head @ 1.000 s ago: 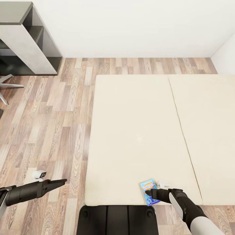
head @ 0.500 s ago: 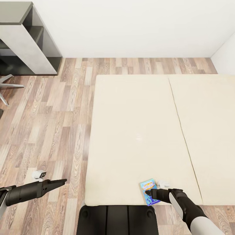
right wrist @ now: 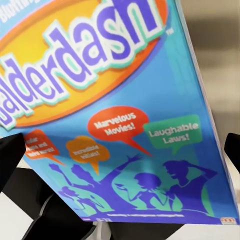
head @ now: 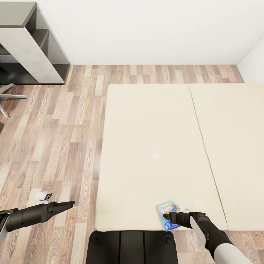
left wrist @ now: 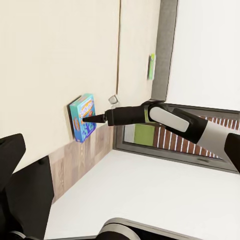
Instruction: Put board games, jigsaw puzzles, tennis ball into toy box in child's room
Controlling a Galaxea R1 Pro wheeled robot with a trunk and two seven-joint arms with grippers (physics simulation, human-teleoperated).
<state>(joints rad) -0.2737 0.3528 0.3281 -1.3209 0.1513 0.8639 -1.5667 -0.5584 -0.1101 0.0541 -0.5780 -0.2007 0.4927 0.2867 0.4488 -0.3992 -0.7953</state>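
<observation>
Balderdash board game (head: 168, 215), the mostly blue one, lies flat on the beige mattress of the bed (head: 154, 146), right at its near edge, low in the head view and a little right of centre. The right gripper (head: 167, 217) sits over the box's lower half, black fingers pointing toward frame left; whether they are clamped on the box or merely resting on it I cannot tell. In the right wrist view the printed lid (right wrist: 120, 105) looms very close, orange oval title and blue silhouettes, with a dark fingertip (right wrist: 10, 155) at either side edge of the frame. The left wrist view shows the same gripper tip (left wrist: 92, 120) touching the blue box (left wrist: 83, 117) near the mattress edge.

Just beside the game, toward frame right in the head view, is the small white camera mounted on the right gripper.

The left gripper (head: 69, 204) hangs over the wood-plank floor (head: 62, 139) at lower left, well apart from the bed, its fingers wide open and holding nothing. A small white and black camera is mounted on it. A grey shelving unit (head: 29, 47) stands at upper left against the white wall.
</observation>
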